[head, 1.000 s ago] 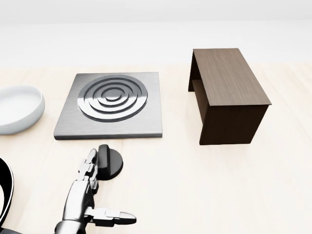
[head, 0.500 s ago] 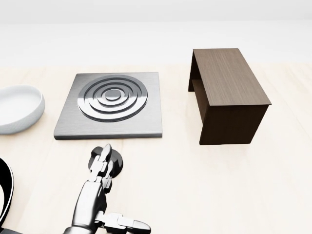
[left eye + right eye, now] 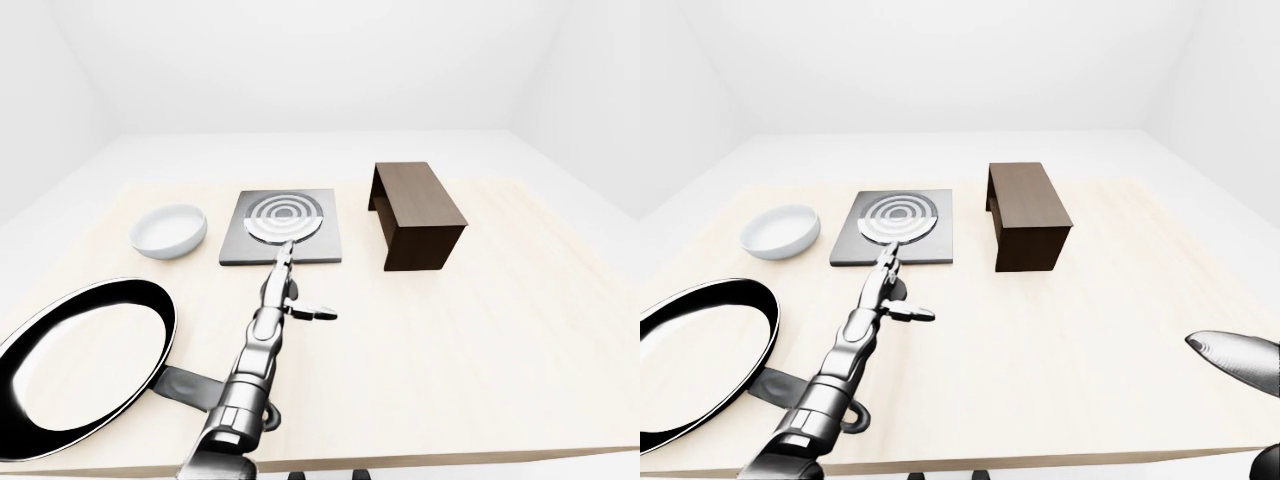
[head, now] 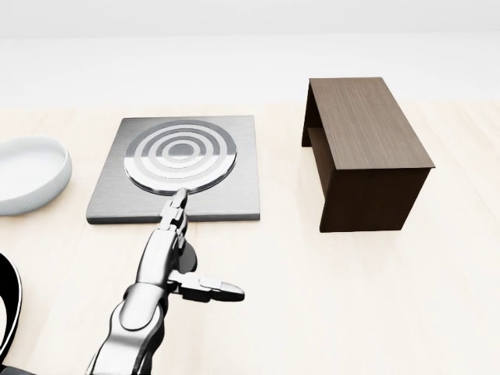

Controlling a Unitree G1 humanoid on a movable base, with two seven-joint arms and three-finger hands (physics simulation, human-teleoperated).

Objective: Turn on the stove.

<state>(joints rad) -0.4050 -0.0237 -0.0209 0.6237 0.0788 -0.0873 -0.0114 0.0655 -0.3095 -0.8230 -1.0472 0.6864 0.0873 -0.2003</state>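
Brushed grey metal marks the stove (image 4: pixel 176 168), a flat square plate with concentric burner rings, lying on the pale wood table (image 4: pixel 328 297) left of centre in the head view. Its black control knob (image 4: pixel 187 254) is sitting on the table just below the plate's lower edge, which is where a hand reaching from the robot's side would find it most readily. The left robot hand (image 4: pixel 178 242) is stretching over that knob, hiding most of it, with two fingers (image 4: pixel 173 209) pointing straight up the view so their tips are overlapping the plate's lower rim, and the thumb splayed out to the right. The robot hand is spread wide and is gripping nothing. Judging by this pose, it is lying along the top of the knob rather than closing round it, but the burner has changed from dark to light, so the knob has already been turned.

The right robot hand (image 3: pixel 1232 357) is showing only as a dark fingertip at the right edge of the right-eye view, well apart from the stove; whether it is spread or closed cannot be told.

A white bowl (image 3: pixel 169 229) is resting left of the stove, a dark wooden box (image 4: pixel 363 152) to its right, and a black frying pan (image 3: pixel 75 355) near the table's lower left corner in the left-eye view.
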